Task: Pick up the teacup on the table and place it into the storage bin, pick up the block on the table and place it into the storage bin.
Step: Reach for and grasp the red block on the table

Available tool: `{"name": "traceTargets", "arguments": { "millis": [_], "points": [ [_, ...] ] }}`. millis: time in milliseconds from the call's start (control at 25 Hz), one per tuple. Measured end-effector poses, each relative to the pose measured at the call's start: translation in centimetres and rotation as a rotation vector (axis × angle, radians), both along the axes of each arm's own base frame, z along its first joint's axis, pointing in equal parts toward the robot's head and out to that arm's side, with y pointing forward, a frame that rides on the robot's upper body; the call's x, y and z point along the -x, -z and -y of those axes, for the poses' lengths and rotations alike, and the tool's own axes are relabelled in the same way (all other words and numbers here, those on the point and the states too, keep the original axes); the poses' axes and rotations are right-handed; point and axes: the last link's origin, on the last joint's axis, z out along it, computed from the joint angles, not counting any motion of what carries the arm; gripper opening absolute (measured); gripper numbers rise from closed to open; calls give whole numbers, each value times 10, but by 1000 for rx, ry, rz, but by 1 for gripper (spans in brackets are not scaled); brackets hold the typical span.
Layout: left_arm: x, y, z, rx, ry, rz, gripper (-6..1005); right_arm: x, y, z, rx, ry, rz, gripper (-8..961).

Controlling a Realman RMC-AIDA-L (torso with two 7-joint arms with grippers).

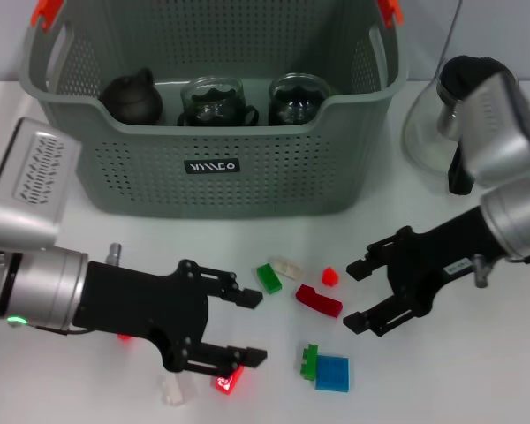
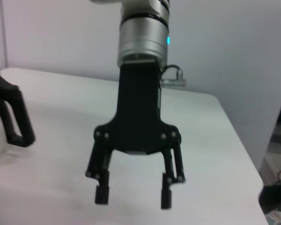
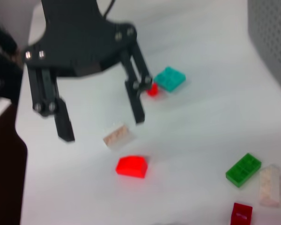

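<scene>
The grey-green storage bin (image 1: 212, 181) stands at the back of the table. Inside it sit two glass teacups (image 1: 212, 102) (image 1: 298, 97) and a dark teapot (image 1: 132, 95). Several small blocks lie in front: a green one (image 1: 268, 277), a dark red one (image 1: 318, 300), a small red one (image 1: 329, 276) and a blue-and-green one (image 1: 329, 371). My left gripper (image 1: 253, 327) is open and low over the table, with a red block (image 1: 230, 382) by its near finger. My right gripper (image 1: 352, 296) is open just right of the dark red block, holding nothing.
A glass pitcher (image 1: 428, 132) with a black handle stands right of the bin, behind my right arm. Translucent blocks (image 1: 288, 268) (image 1: 175, 389) also lie on the white table. The right wrist view shows the left gripper (image 3: 103, 125) above a red block (image 3: 131, 166).
</scene>
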Motion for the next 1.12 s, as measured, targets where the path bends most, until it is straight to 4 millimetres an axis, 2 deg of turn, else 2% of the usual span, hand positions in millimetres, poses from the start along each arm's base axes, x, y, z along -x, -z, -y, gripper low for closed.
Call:
{"name": "traceTargets", "arguments": {
  "millis": [400, 760, 1080, 1120],
  "points": [
    [7, -6, 0, -42, -26, 31, 678, 27, 32, -9, 10, -75, 193, 850],
    [8, -5, 0, -44, -36, 39, 678, 37, 49, -9, -5, -122, 234, 850],
    [8, -5, 0, -47, -35, 40, 677, 40, 53, -10, -14, -136, 235, 841],
    [8, -6, 0, -48, -35, 41, 677, 40, 53, -11, -16, -136, 234, 813]
  ]
}}
